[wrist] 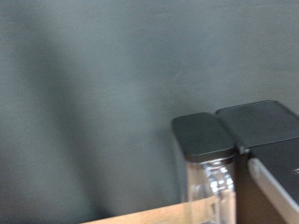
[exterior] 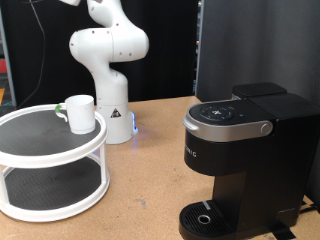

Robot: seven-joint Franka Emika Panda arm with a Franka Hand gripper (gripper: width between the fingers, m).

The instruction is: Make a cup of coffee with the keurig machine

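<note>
The white cup (exterior: 79, 112) stands upright on the top tier of a round white two-tier stand (exterior: 50, 160) at the exterior view's left, handle toward the left. The black keurig machine (exterior: 240, 160) stands at the exterior view's right, lid shut, with its silver-grey handle (exterior: 235, 125) and round drip tray (exterior: 205, 218) at the base. The gripper does not show in either view; only the arm's base and lower links (exterior: 108, 60) show behind the stand. The wrist view shows the machine's black top (wrist: 262, 126) and its clear water tank (wrist: 210, 182) against a dark curtain.
A dark curtain (exterior: 255, 45) hangs behind the machine. The wooden table (exterior: 150, 170) lies between the stand and the machine. The lower tier of the stand (exterior: 45, 185) holds nothing visible.
</note>
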